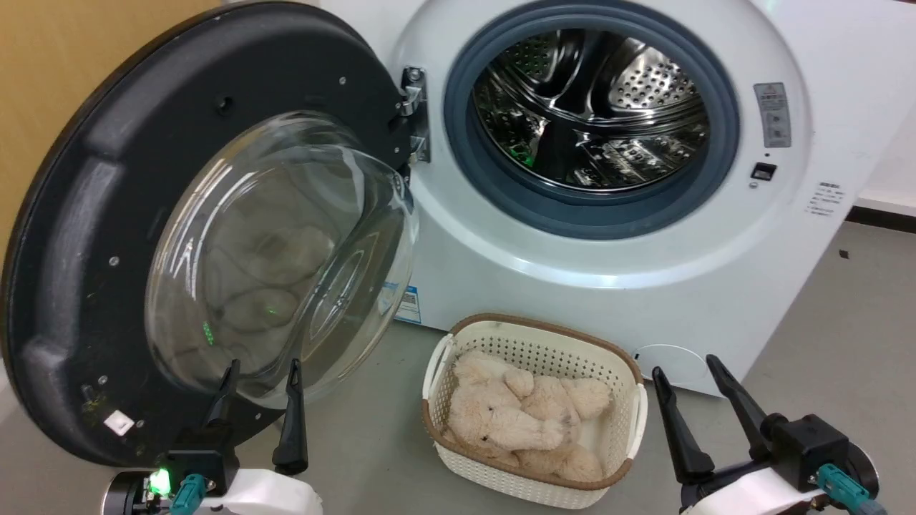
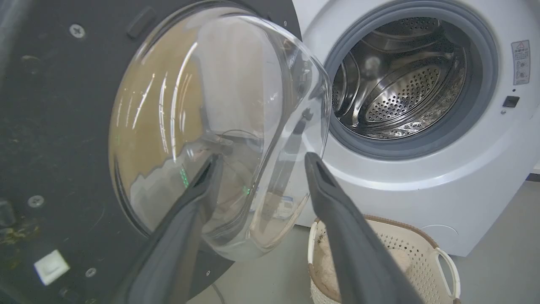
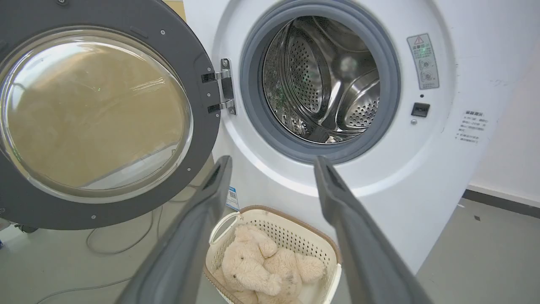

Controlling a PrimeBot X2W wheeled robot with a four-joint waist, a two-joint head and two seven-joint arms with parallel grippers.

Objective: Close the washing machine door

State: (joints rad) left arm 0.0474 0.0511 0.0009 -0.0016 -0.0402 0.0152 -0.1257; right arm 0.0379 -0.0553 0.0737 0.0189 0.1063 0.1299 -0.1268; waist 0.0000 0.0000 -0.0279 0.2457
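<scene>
The washing machine door stands swung wide open to the left, its clear glass bowl bulging toward me and its metal hinge on the right edge. The white washing machine shows its grey gasket and bare steel drum. My left gripper is open, fingertips just in front of the bowl's lower rim; the left wrist view shows the door close ahead of that gripper. Low at the right, my right gripper is open and holds nothing, and its wrist view looks past its fingers at the door and drum.
A white basket with a beige plush bear sits on the grey floor right before the machine, between my arms. A tan wall stands behind the door. A cable lies on the floor under the door.
</scene>
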